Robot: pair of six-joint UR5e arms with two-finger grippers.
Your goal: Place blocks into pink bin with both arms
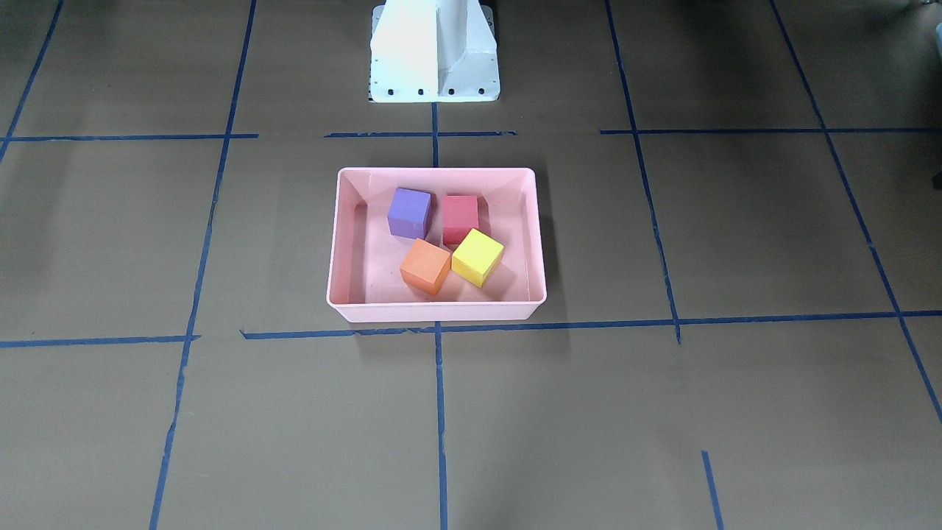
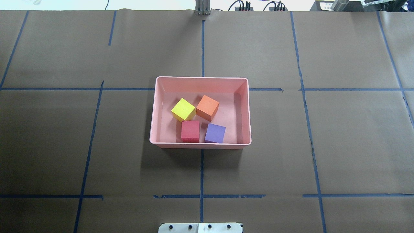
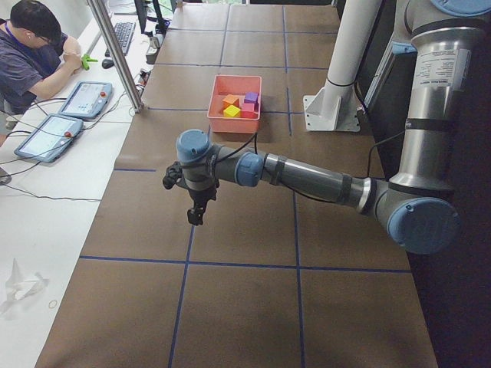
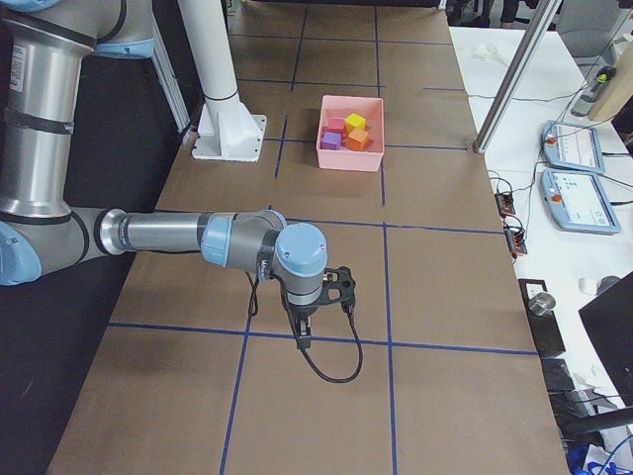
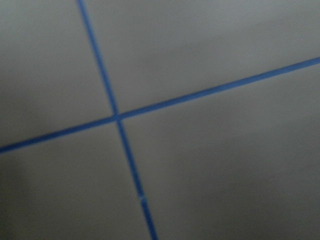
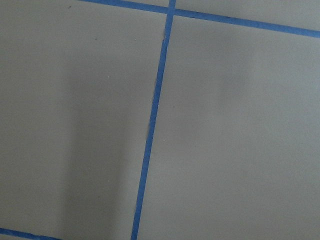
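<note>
Brown paper covers the table, marked into squares by blue tape lines. On my overhead feed the pink bin sits mid-table, straight ahead of the white pedestal. All four blocks are inside it, clustered close together. The yellow-green block and orange block lie side by side in the far half. The pink-red block and purple block sit by the near wall.

Both arms are well away from the bin, each stretched high over bare table at its own end. The left arm points its left hand down, as does the right arm with its right hand. I only see them from the side cameras, so I cannot tell whether either hand is spread or closed. Both wrist feeds show just paper and tape.
</note>
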